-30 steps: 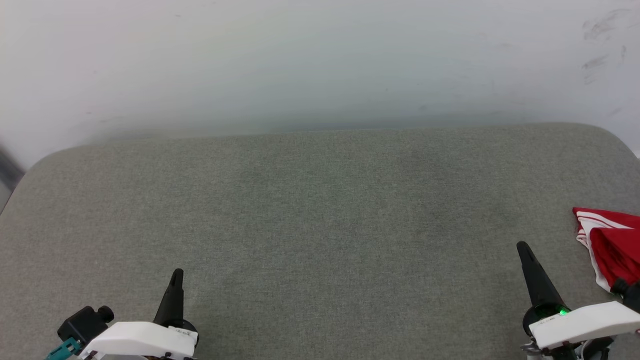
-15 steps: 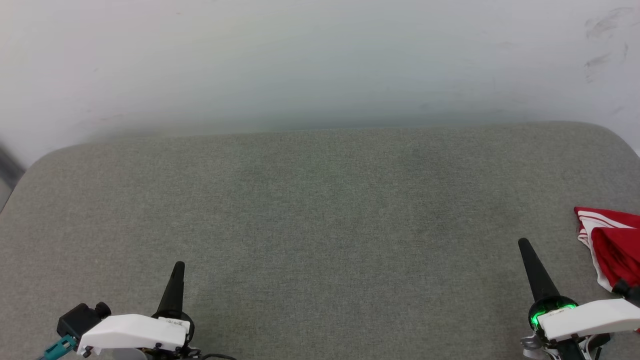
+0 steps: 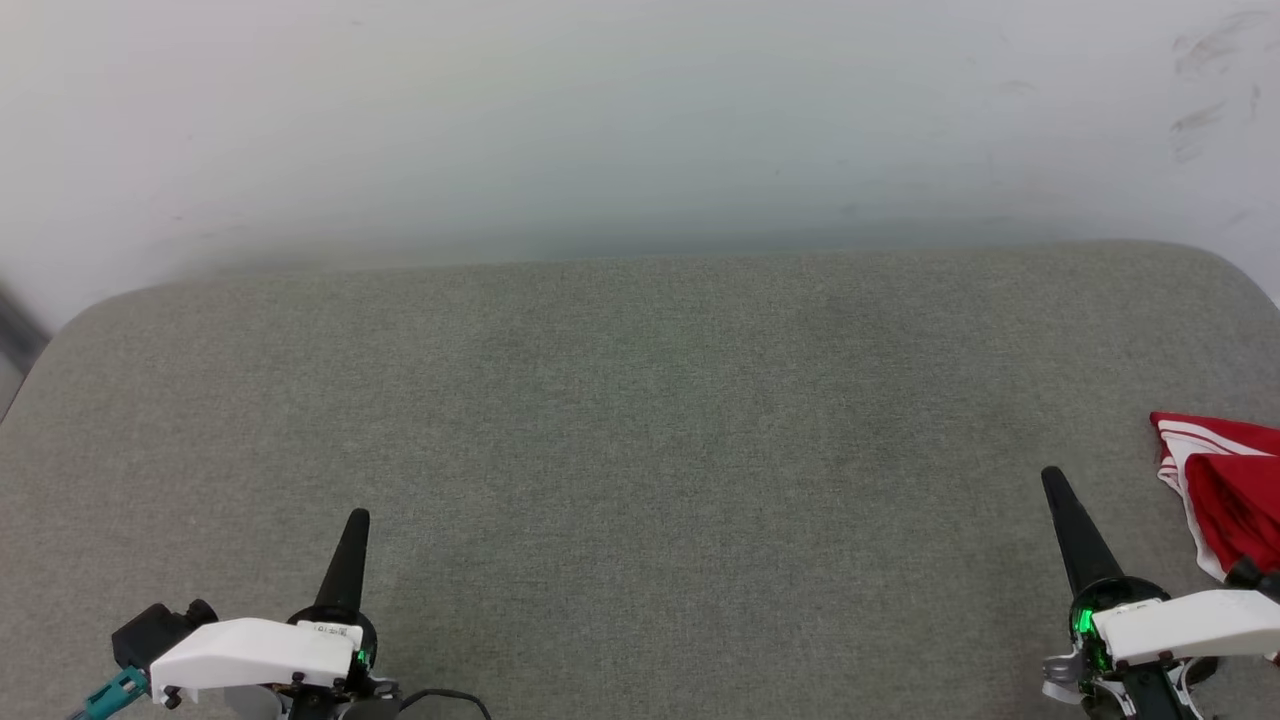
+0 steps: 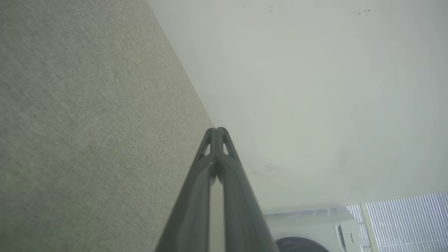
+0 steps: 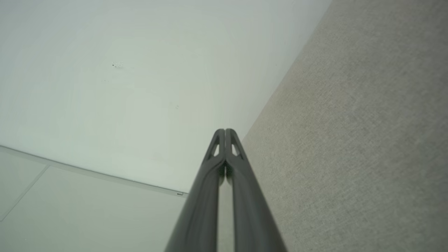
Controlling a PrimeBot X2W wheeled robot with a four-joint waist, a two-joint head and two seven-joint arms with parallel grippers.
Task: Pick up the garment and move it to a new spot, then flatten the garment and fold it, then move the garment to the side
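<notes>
Grey fabric worktop (image 3: 640, 420) spans my head view, with a pale wall (image 3: 640, 120) behind. The red jersey (image 3: 1235, 490), white-striped trim showing, lies bunched at the worktop's right side, near my right end effector (image 3: 1050, 474) but apart from its fingers. Left end effector (image 3: 357, 517) is near the front left. On both, the 2 fingers are pressed together and empty.

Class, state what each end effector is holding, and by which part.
Nothing: left end effector and right end effector are shut, empty; the jersey lies ungripped.
</notes>
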